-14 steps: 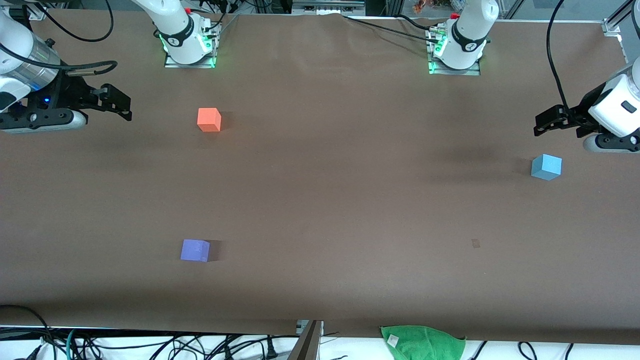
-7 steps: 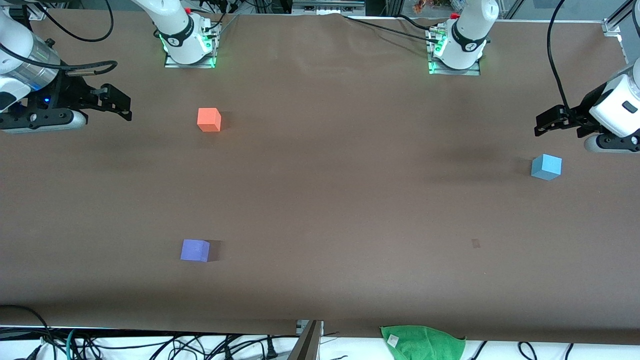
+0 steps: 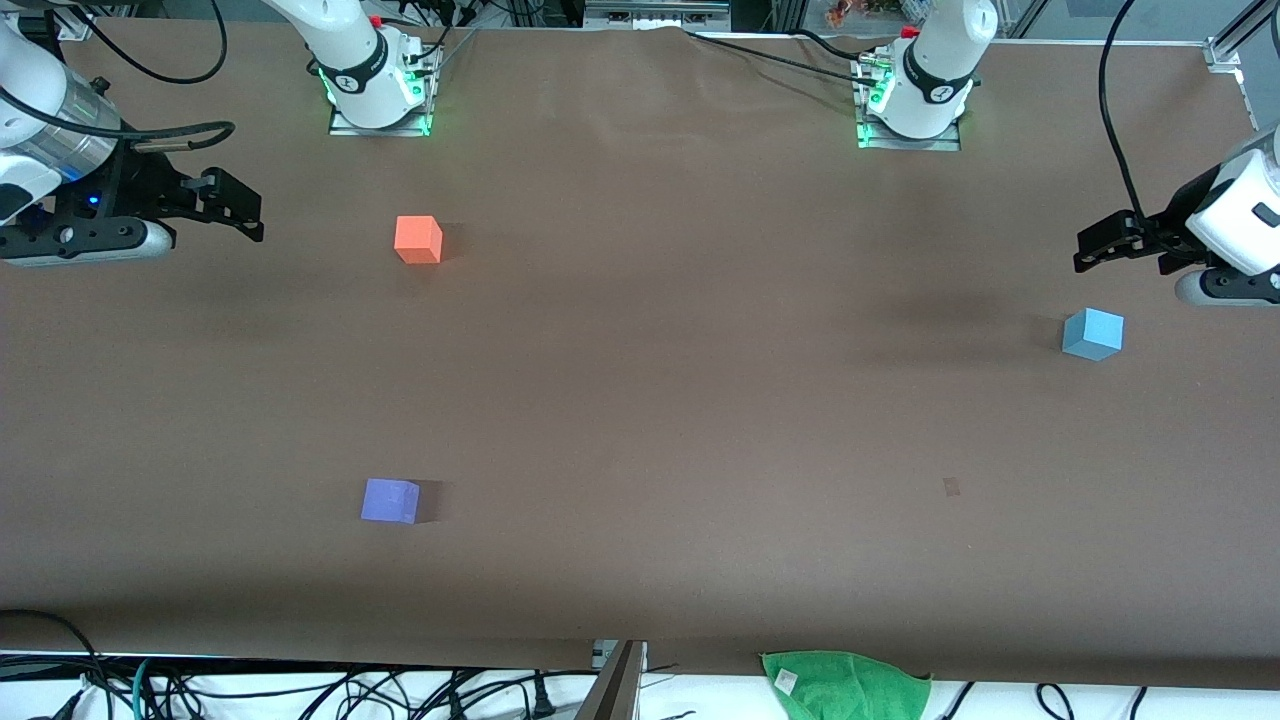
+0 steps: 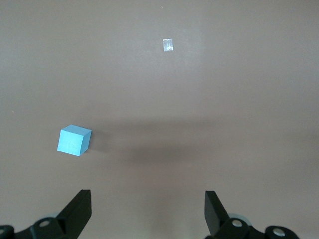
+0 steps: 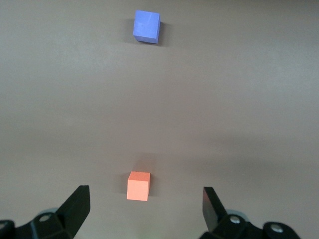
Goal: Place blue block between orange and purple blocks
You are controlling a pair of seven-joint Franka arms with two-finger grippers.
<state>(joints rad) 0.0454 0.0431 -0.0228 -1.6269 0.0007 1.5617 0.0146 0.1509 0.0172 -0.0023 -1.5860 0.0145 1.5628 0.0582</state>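
Note:
The sky-blue block [image 3: 1093,334] sits on the table toward the left arm's end; it also shows in the left wrist view [image 4: 74,140]. My left gripper [image 3: 1088,247] hangs open and empty in the air beside it, over the table's end. The orange block [image 3: 418,240] sits near the right arm's base, and the purple block [image 3: 390,500] lies nearer the front camera. Both show in the right wrist view, orange [image 5: 138,185] and purple [image 5: 147,26]. My right gripper [image 3: 250,208] is open and empty, waiting over the right arm's end of the table.
A green cloth [image 3: 845,684] lies at the table's front edge. A small pale tape mark [image 3: 951,487] is on the brown table cover [image 3: 650,400]. Cables hang below the front edge.
My left gripper has drifted slightly toward the table's end. The blocks and the right arm have not moved.

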